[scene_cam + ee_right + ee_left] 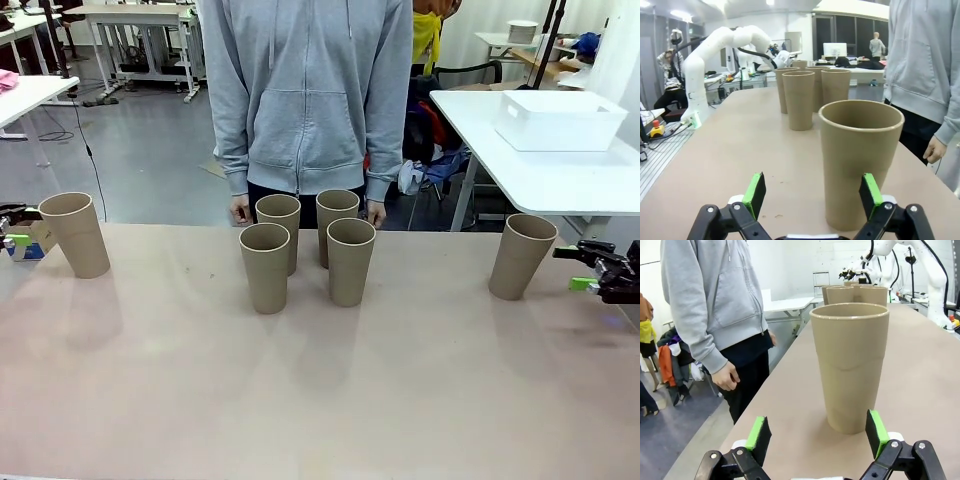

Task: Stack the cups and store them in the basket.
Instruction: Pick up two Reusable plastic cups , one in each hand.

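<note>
Six tumblers up on the tabletop (320, 400), every one upright and every one on its own. No stack has been built. The left cup (75, 233) stands alone at 9 o'clock, the right cup (521, 255) alone at 3 o'clock, and the middle four cups (264, 265) huddle close together toward 12 o'clock, right in front of the person (305, 100), whose hands hang at the far edge.

The basket (558, 120) sits well apart at about 2 o'clock, on a separate side tabletop (540, 178), and no cup rises above its rim.

Left claw (14, 236) is spread wide, gripping nothing, just beside the left cup. From its own wrist camera that cup (850, 365) looms just ahead of the green pads, clear of both. Right claw (598, 274) mirrors it, wide open and empty, near the right cup. That cup (860, 165) stands just ahead in the wrist view, over toward one pad.

So I'd call this the opening whistle. No nesting is done and nothing is stored. All six cups have yet to be gathered into stacks, and then comes the carry over to the basket. Both arms look lined up for a first grab on the outer cups.
</note>
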Robot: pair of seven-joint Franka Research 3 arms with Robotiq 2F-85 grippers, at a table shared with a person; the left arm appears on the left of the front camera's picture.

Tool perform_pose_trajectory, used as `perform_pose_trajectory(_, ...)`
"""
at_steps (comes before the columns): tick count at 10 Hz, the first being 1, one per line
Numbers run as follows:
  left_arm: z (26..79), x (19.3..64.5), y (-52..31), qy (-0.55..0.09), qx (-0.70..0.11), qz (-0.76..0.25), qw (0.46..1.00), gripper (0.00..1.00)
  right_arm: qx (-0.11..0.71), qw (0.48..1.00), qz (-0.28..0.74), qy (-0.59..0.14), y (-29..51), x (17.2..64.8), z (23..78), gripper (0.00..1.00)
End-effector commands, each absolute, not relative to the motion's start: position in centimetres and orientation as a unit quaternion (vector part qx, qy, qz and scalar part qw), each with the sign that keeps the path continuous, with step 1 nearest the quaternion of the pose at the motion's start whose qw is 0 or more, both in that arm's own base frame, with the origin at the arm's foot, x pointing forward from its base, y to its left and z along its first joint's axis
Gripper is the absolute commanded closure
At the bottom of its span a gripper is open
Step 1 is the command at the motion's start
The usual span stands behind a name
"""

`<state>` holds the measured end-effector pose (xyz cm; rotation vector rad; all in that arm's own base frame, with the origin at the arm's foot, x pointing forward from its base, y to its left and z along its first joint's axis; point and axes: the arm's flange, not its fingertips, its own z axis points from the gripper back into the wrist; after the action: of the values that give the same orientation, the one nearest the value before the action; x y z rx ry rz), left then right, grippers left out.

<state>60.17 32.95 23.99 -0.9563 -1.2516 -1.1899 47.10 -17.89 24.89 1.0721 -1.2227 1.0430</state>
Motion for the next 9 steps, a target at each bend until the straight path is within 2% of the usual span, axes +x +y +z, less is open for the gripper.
perform_pose_trajectory(1, 24.6, 59.5, 32.0, -0.540, -0.387, -0.504, 0.552, 0.00, 0.430, 0.581, 0.430, -0.541, -16.5, 48.0, 24.3, 0.00)
perform_pose_trajectory(5, 24.4, 59.4, 31.8, -0.544, -0.386, -0.505, 0.548, 0.00, 0.417, 0.601, 0.398, -0.553, -16.7, 49.8, 23.4, 0.00)
perform_pose_trajectory(9, 23.9, 59.4, 31.1, -0.532, -0.400, -0.508, 0.547, 0.00, 0.435, 0.608, 0.396, -0.533, -16.6, 51.0, 22.6, 0.00)
